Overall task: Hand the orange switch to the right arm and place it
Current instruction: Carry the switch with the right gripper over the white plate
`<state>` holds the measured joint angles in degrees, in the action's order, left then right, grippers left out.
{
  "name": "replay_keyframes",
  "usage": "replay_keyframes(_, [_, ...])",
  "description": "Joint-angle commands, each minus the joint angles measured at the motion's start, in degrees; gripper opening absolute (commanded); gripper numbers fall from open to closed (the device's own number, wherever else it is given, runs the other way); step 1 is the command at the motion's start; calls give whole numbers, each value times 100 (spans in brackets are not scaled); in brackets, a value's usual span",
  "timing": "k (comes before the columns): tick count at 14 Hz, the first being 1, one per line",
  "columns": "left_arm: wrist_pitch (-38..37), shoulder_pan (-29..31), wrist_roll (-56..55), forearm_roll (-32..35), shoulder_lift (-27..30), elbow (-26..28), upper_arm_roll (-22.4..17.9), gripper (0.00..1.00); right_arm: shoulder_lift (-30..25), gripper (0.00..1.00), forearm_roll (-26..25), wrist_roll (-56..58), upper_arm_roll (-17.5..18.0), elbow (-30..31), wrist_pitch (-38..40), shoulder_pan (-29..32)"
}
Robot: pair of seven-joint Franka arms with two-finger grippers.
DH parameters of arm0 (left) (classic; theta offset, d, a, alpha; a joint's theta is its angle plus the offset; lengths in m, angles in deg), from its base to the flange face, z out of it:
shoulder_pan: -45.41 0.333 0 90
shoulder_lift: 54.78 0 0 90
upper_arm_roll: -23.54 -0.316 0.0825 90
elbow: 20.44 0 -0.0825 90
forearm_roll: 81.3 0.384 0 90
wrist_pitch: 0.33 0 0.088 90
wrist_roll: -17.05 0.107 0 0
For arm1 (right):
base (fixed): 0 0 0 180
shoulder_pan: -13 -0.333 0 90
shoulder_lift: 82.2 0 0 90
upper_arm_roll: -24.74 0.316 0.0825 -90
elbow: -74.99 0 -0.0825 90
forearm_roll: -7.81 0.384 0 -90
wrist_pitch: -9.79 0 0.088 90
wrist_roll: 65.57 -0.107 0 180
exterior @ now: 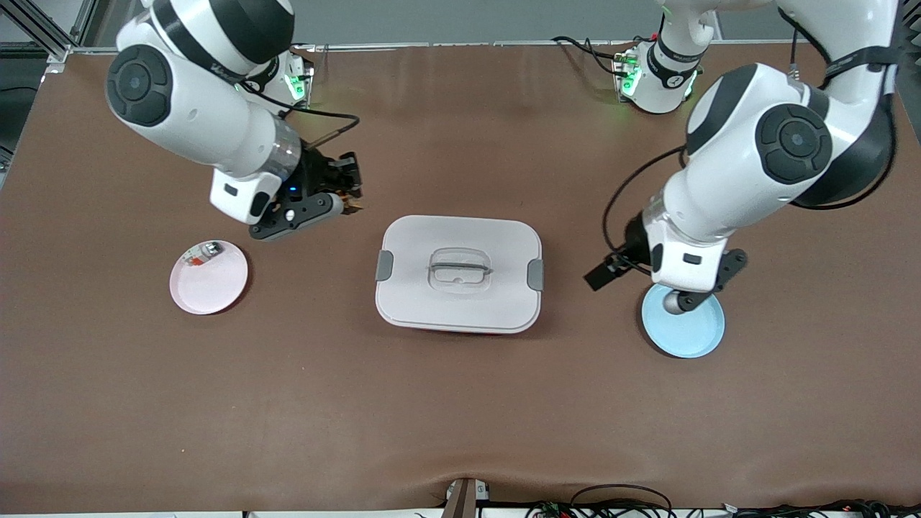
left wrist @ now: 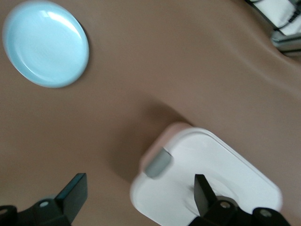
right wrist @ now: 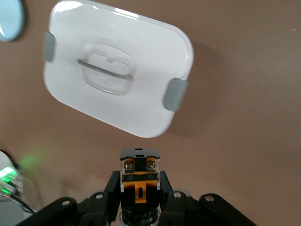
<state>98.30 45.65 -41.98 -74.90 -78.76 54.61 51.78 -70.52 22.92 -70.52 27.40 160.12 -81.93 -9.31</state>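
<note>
**Switch riding in the right gripper, placement pending**

The right gripper [exterior: 345, 188] is pinching the orange switch [right wrist: 139, 175] between its black fingers, hanging over bare table [exterior: 460, 403] between the pink plate [exterior: 209, 277] and the white lidded box [exterior: 459, 273]. The switch is pointing straight out along the gripper's own axis, its black block with orange tab and two screw terminals leading toward the box. Judging by the task, the handover looks done and only the set-down is left; the pink plate, lying nearer the front camera toward the right arm's end, is the closest dish, already carrying a small pale part [exterior: 205, 252].

The left gripper [left wrist: 136, 197] is moving with fingers spread wide, between the white box and the glossy pale blue plate [exterior: 683, 324]. The box is smooth, rounded plastic with grey side clips and a clear recessed handle.
</note>
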Motion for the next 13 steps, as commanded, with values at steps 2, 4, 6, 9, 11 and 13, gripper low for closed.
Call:
replay_keyframes(2, [-546,90,697,1019,280,80,-3,100,-298,0,-929,1799,77,83,549,419])
replay_keyframes(4, [-721,273,1364,1126,324,80,-3,100,-490,0,-1150,2907,77,371,516,762])
replay_keyframes(6, [-888,590,1997,1126,482,80,6,100,-789,0,-1509,3884,77,802,288,1017])
replay_keyframes(9, [-1169,1073,2824,1039,719,98,32,100,-1159,0,-1669,5307,77,1522,-353,1535])
replay_keyframes(11, [-1267,1215,3045,1003,895,98,50,100,-1238,0,-1669,6161,77,1953,-897,1852])
replay_keyframes(13, [-1328,1198,3264,899,1035,106,-2,100,-1274,0,-1669,6768,77,2436,-1591,2098])
